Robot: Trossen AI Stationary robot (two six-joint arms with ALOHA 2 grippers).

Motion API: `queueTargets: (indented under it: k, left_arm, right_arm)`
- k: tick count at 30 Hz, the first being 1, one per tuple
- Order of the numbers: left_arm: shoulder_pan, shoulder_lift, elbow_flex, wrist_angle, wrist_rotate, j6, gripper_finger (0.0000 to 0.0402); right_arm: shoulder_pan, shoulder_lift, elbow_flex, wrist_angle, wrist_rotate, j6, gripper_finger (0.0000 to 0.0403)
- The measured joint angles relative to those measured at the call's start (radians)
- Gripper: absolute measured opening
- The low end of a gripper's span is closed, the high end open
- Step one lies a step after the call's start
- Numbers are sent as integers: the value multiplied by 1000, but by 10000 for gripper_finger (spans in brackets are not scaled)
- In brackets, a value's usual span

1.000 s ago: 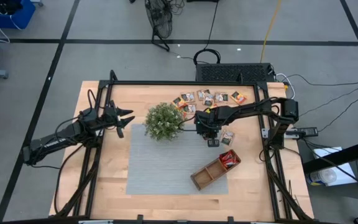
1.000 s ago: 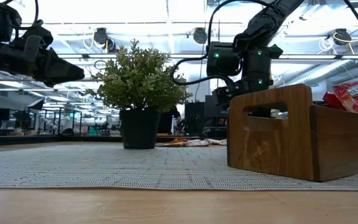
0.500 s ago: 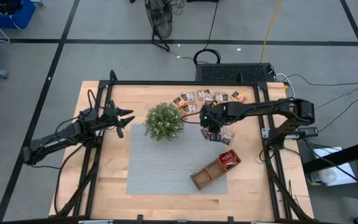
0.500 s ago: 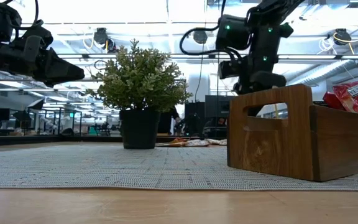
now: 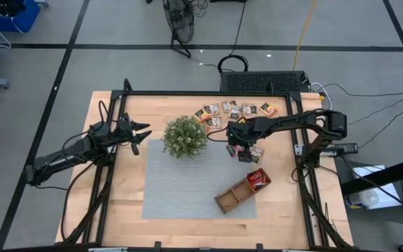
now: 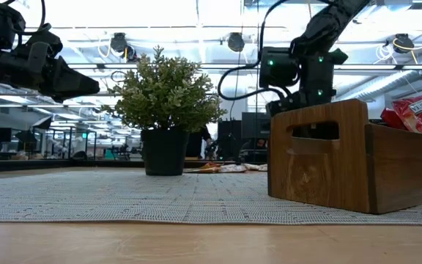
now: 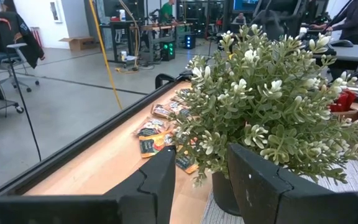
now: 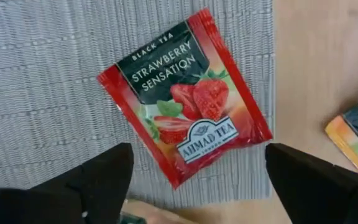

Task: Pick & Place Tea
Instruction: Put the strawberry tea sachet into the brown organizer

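Note:
A red tea sachet (image 8: pixel 185 102) lies flat at a corner of the grey mat (image 8: pixel 42 74). My right gripper (image 8: pixel 197 158) hangs open above it, pointing down, one finger on either side and touching nothing; it also shows in the high view (image 5: pixel 243 152). Several more sachets (image 5: pixel 233 110) lie on the wood near the table's far edge. Red sachets (image 5: pixel 259 177) sit in one end compartment of the wooden tray (image 5: pixel 238 194). My left gripper (image 5: pixel 143 133) waits open and level, left of the potted plant (image 5: pixel 185 136).
An orange sachet (image 8: pixel 356 140) lies on bare wood beside the red one. The plant stands on the mat's far left part. In the low view the tray (image 6: pixel 357 158) hides my right gripper's fingers. The black frame rails (image 5: pixel 208 92) run around the table.
My right gripper has opened wide and shifted a little toward the table's right edge, rising and then sinking again above the mat's far right corner. My left arm has kept still.

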Motion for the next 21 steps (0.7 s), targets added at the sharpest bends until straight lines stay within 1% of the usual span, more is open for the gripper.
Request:
queueTargets:
  k: [4, 8, 15, 21]
  left_arm:
    - [0, 0, 0, 0, 0, 0, 147]
    - [0, 0, 0, 0, 0, 0, 147]
    - [0, 0, 0, 0, 0, 0, 147]
    - [0, 0, 0, 0, 0, 0, 147]
  right_arm:
    - [-11, 4, -19, 56, -2, -15, 349]
    - [-19, 4, -40, 80, -2, -26, 344]
    - [-35, 2, -64, 79, -10, -27, 307]
    - [-36, 2, -64, 82, -25, -51, 265]
